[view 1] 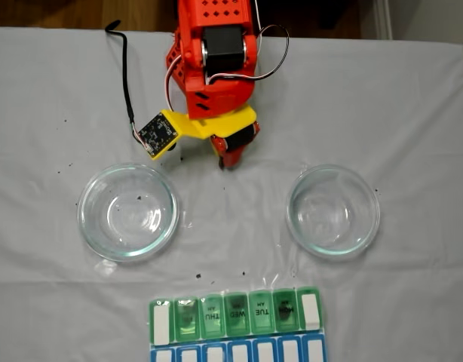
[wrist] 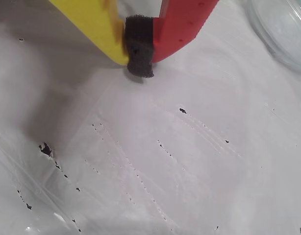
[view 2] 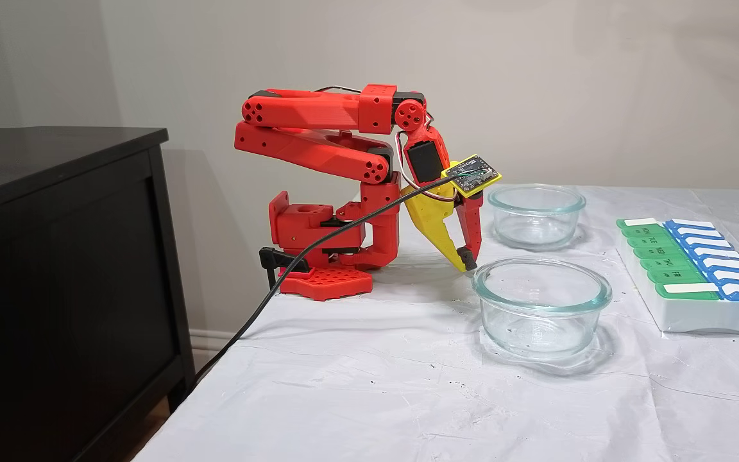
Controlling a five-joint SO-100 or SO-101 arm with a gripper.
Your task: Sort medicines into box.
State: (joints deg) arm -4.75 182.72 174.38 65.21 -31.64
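Box (view 1: 235, 315) lids read THU, WED, TUE; pincer (wrist: 139, 58) closed.

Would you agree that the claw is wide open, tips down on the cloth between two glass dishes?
Not quite. The claw is shut: in the wrist view its yellow and red fingers meet on the dark foam pad at the tips. The rest holds: in a fixed view the tips point down at the cloth between the two glass dishes.
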